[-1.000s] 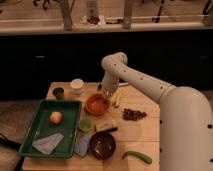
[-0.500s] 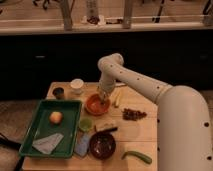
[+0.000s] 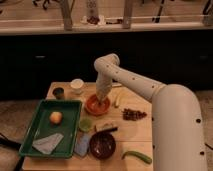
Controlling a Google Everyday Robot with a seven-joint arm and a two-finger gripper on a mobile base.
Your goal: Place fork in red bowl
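The red bowl [image 3: 95,106] is a shallow orange-red bowl in the middle of the wooden table [image 3: 135,135]. My gripper [image 3: 103,98] hangs at the end of the white arm, straight down over the bowl's right half and low at its rim. It covers part of the bowl's inside. The fork does not show as a separate thing; it is hidden by the gripper or out of view.
A pale yellow piece [image 3: 117,100] lies right of the bowl, brown bits [image 3: 133,114] beyond it. In front are a lime-green cup [image 3: 85,124], a maroon bowl [image 3: 102,145] and a green pod [image 3: 137,157]. A green tray [image 3: 35,135] holds an orange [image 3: 56,117]. Two cups [image 3: 77,85] stand at the back left.
The arm has swung a little to the left and the gripper has moved from beside the bowl's right rim to over the bowl.
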